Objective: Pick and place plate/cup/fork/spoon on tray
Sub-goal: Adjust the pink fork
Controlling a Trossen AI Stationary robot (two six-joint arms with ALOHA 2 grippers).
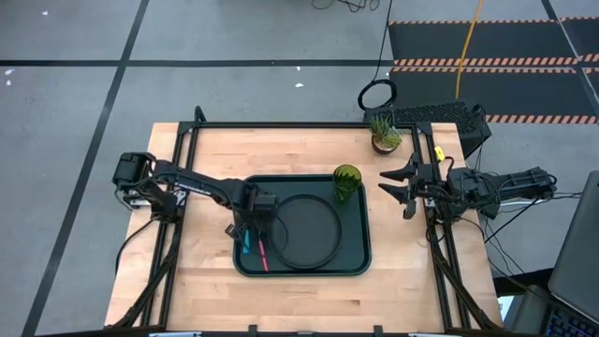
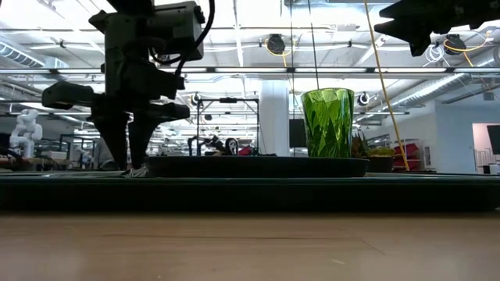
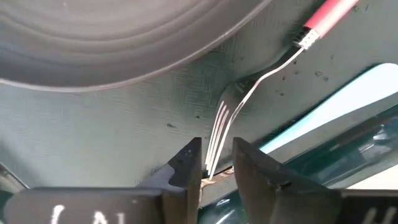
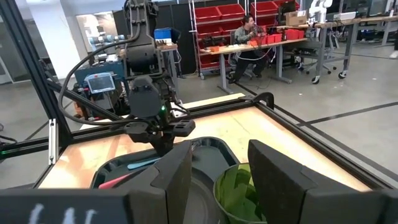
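The dark green tray [image 1: 354, 255] lies mid-table. On it sit the dark plate [image 1: 309, 234] and the green cup [image 1: 347, 183], which stands upright in the tray's far right corner. The red-handled fork [image 1: 265, 255] and the blue-handled spoon [image 1: 245, 246] lie on the tray floor left of the plate. My left gripper [image 3: 217, 171] points down over the fork's tines, open a little, one finger on either side. My right gripper [image 1: 401, 187] hovers open and level, right of the tray, above the table. My left gripper comes from above with a finger [image 3: 189, 165] on either side of the fork's tine end [image 3: 214, 146]. A gap shows beside one finger; whether the other touches the tines I cannot tell. The fork lies flat on the tray floor.
A small potted plant [image 1: 384, 133] stands at the table's far right, near a black box [image 1: 440, 117]. Bare wood lies left of, in front of and behind the tray. In the right wrist view a person [image 4: 245, 31] sits at a distant bench.
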